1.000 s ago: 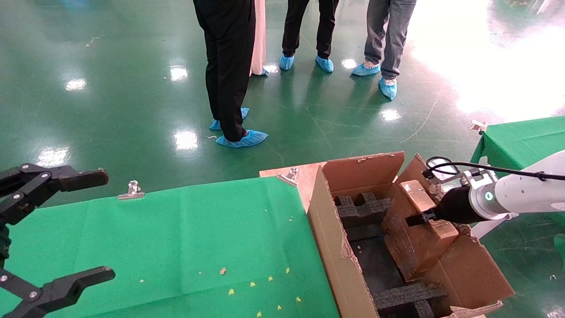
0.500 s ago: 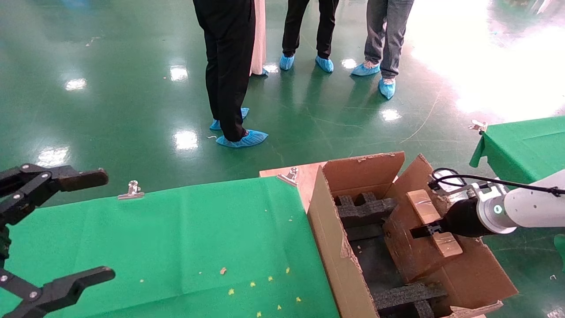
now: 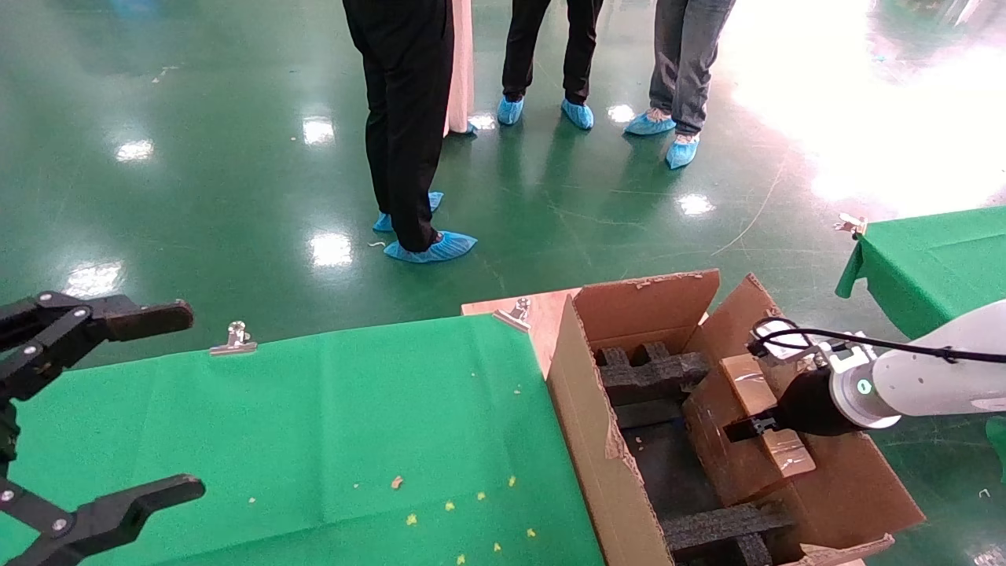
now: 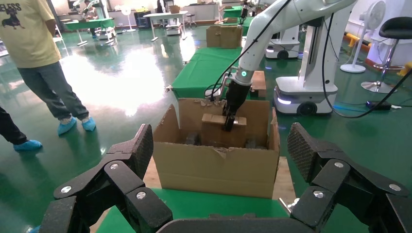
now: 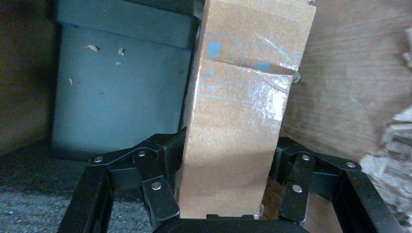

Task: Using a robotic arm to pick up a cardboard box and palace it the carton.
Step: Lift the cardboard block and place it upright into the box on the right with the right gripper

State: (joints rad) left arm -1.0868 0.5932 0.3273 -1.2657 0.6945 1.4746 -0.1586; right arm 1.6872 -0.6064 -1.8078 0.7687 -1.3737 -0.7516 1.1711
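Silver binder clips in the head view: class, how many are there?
3. One clip sits on the green table's far edge, one at its far right corner beside the carton, one on the other green table. Others may be hidden.

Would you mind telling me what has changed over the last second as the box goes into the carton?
The right gripper, still clamped on the cardboard box, has carried it lower into the carton, so the box now sits deeper against the far-side flap. One bystander's blue shoe cover shifted slightly. The left gripper stays open and parked over the green table; the carton has not moved.
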